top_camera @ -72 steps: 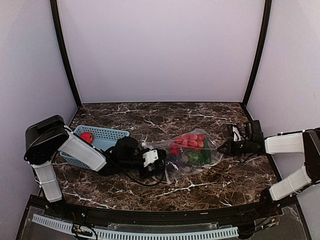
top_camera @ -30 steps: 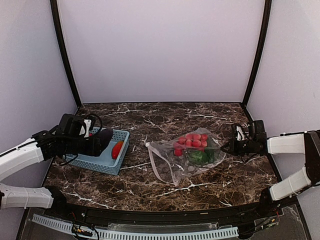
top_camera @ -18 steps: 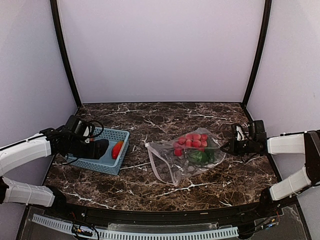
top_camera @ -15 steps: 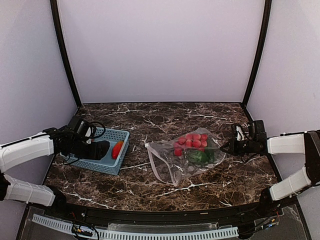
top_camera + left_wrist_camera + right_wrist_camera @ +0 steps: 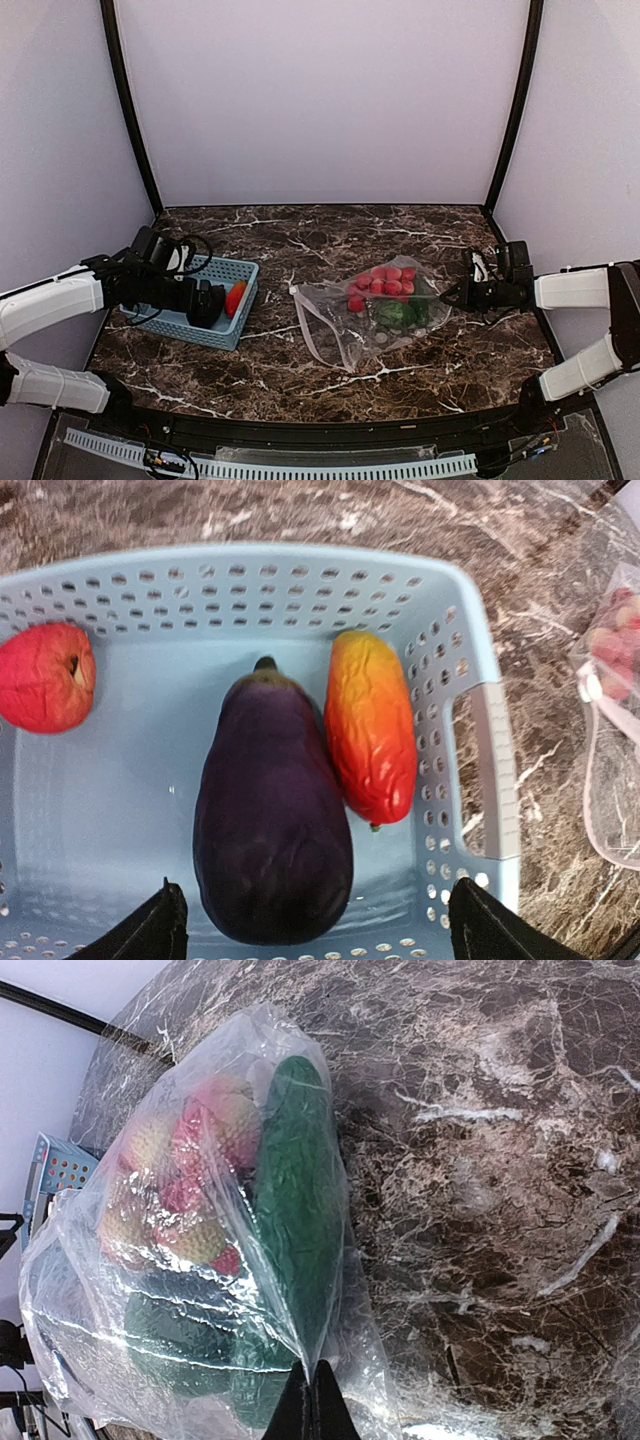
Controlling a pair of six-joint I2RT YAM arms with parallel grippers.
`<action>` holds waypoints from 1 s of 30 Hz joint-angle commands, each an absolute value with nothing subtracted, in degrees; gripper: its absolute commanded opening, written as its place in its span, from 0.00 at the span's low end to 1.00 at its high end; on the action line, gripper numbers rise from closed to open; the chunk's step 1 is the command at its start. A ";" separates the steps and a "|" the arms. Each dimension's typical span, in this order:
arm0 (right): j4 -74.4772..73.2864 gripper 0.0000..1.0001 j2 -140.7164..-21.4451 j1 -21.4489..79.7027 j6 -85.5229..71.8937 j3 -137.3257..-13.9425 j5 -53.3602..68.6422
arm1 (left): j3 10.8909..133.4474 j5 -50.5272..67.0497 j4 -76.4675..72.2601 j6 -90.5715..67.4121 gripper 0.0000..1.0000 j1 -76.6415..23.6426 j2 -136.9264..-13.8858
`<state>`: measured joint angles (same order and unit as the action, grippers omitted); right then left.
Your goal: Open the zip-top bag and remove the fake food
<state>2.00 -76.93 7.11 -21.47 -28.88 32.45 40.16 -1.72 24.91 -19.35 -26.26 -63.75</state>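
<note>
The clear zip-top bag [image 5: 365, 318] lies mid-table, its pale zip strip [image 5: 305, 322] toward the left. Inside it are a cluster of red balls [image 5: 385, 281] and a green vegetable [image 5: 396, 313]. My right gripper [image 5: 452, 296] is shut on the bag's right edge [image 5: 318, 1385], with the green vegetable [image 5: 300, 1190] just ahead of it. My left gripper [image 5: 315, 905] hangs open over the light-blue basket [image 5: 250, 590]. A dark purple eggplant [image 5: 270, 820] lies on the basket floor between its fingers, untouched. An orange-red piece [image 5: 370, 725] and a red piece [image 5: 40, 675] lie beside it.
The basket [image 5: 215, 268] sits at the table's left side, close to the left wall. Black frame posts stand at both back corners. Dark marble tabletop [image 5: 300, 240] stretches between basket and bag, and behind them.
My left gripper has moved over the basket and opened, and the eggplant it carried now lies in the basket. The right gripper and the bag have not moved.
</note>
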 commanded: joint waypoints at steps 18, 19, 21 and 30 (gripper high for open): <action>4.40 0.00 -78.70 6.77 -21.22 -28.46 34.18 | 36.91 6.85 -10.05 -6.23 0.63 -50.72 -73.05; 4.39 0.00 -78.54 6.78 -21.23 -28.44 34.26 | 37.09 7.45 -12.71 -5.93 0.61 -51.46 -74.58; 4.06 0.00 -78.17 6.84 -21.13 -28.29 34.33 | 38.07 7.19 -15.61 -5.21 0.56 -52.32 -78.69; 4.13 0.00 -76.72 7.41 -21.82 -26.49 35.24 | 43.57 10.40 -27.38 -4.34 0.50 -52.90 -95.41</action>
<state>3.40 -78.08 7.11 -21.56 -28.32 34.13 40.86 8.14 -19.33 -5.28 -52.42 -92.36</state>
